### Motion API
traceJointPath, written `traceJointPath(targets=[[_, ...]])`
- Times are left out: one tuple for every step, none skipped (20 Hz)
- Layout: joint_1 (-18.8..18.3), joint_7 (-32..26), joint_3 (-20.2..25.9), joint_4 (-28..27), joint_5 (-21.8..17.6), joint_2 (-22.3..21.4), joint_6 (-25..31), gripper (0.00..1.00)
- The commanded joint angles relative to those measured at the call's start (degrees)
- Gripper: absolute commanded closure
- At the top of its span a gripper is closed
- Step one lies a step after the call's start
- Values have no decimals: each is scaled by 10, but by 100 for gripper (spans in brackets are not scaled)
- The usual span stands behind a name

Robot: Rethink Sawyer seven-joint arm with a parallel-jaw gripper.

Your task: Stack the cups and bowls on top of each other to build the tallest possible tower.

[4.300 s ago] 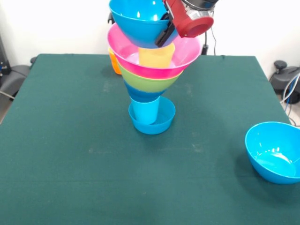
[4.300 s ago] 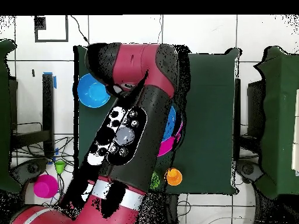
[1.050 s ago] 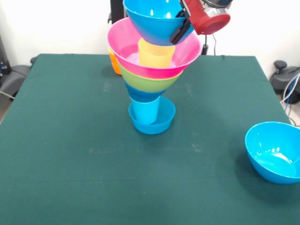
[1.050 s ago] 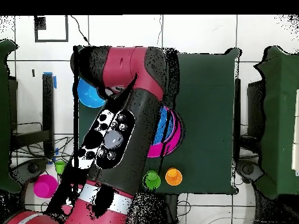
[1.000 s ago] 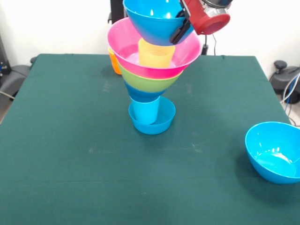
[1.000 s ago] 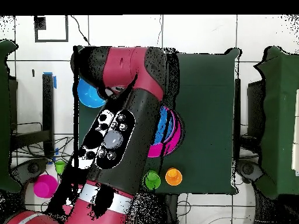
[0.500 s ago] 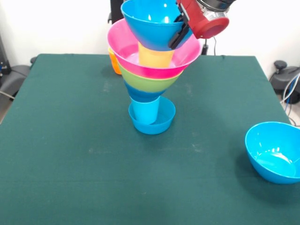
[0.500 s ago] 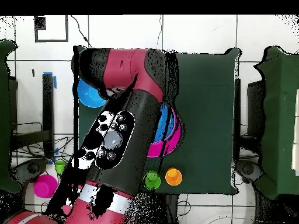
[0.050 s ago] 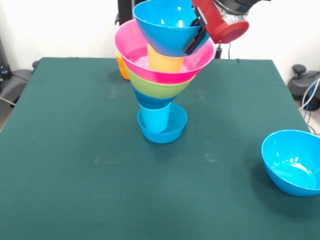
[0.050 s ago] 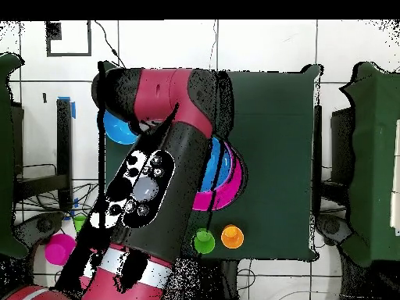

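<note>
Gripper (image 9: 195, 34) fingers clamp the right rim of a large blue bowl (image 9: 167, 25), now lowered and shifted slightly right onto the yellow cup (image 9: 166, 61) atop the tower (image 9: 161, 82) at table centre. Placement looks nearly done; release comes next.

table (image 9: 75, 190): dark green cloth
centre: small blue bowl (image 9: 175, 131), base of tower (image 9: 162, 75)
front-view right edge: large blue bowl (image 9: 292, 162)
behind tower: orange cup (image 9: 121, 67)

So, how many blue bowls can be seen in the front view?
4: one in the pincer above the tower, one under the green bowl, one at the base, one apart on the table. Others may be hidden.
</note>
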Motion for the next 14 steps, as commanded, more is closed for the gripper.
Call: traceJointPath(targets=[[13, 116, 30, 55, 3, 18, -16, 100], [15, 116, 29, 55, 2, 18, -14, 100], [16, 116, 28, 56, 2, 17, -13, 100], [16, 115, 27, 56, 2, 17, -12, 100], [15, 113, 26, 56, 1, 17, -12, 100], [16, 112, 25, 56, 1, 16, -11, 100], [15, 109, 23, 59, -1, 14, -13, 100], [15, 109, 22, 59, -2, 15, -13, 100], [15, 109, 21, 59, -2, 15, -13, 100], [16, 109, 21, 60, -2, 15, -13, 100], [17, 109, 19, 61, -4, 15, -15, 100], [18, 110, 18, 62, -5, 15, -16, 100], [18, 109, 16, 64, -6, 15, -18, 100], [19, 108, 15, 65, -7, 15, -20, 100]])
